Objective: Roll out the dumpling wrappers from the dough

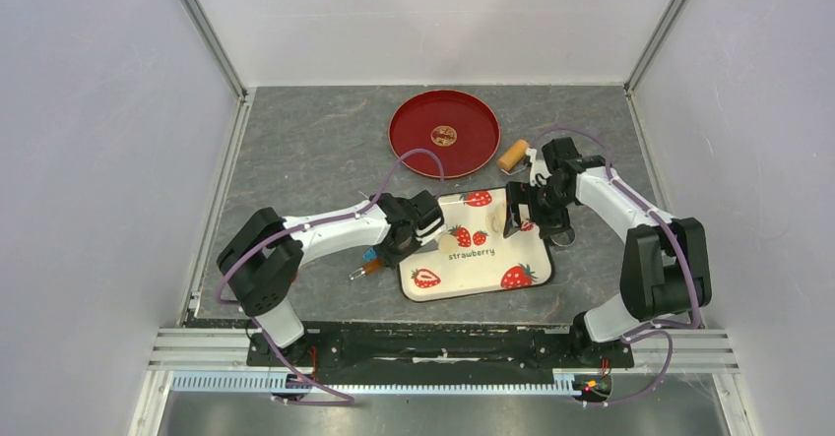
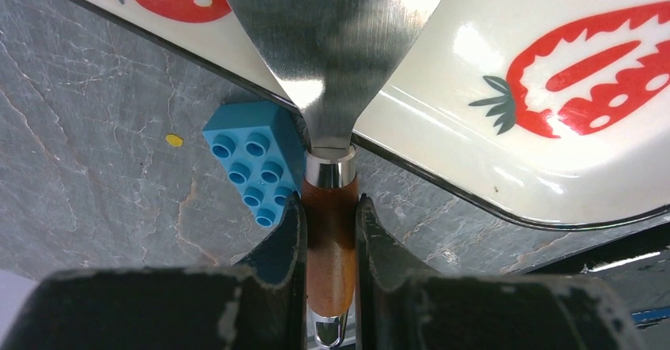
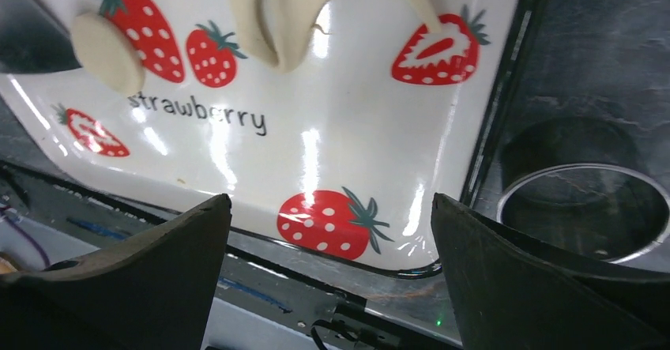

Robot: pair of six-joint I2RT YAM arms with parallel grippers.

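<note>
One wrapper point(image 3: 107, 52) is laid by the left edge of the tray point(image 3: 332, 152). A scraper point(image 2: 332, 42) is gripped by the left gripper point(image 2: 330, 231), likely to lift it. The right gripper point(image 3: 332, 208) is held wide near the dough point(image 3: 316, 10) at the far edge.

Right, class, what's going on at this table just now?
The left gripper grips a spatula by its wooden handle, the blade reaching over the strawberry tray. On the tray lie one round dumpling wrapper and a ragged scrap of dough. The right gripper hangs open above the tray, holding nothing. The red plate holds no wrappers yet.
</note>
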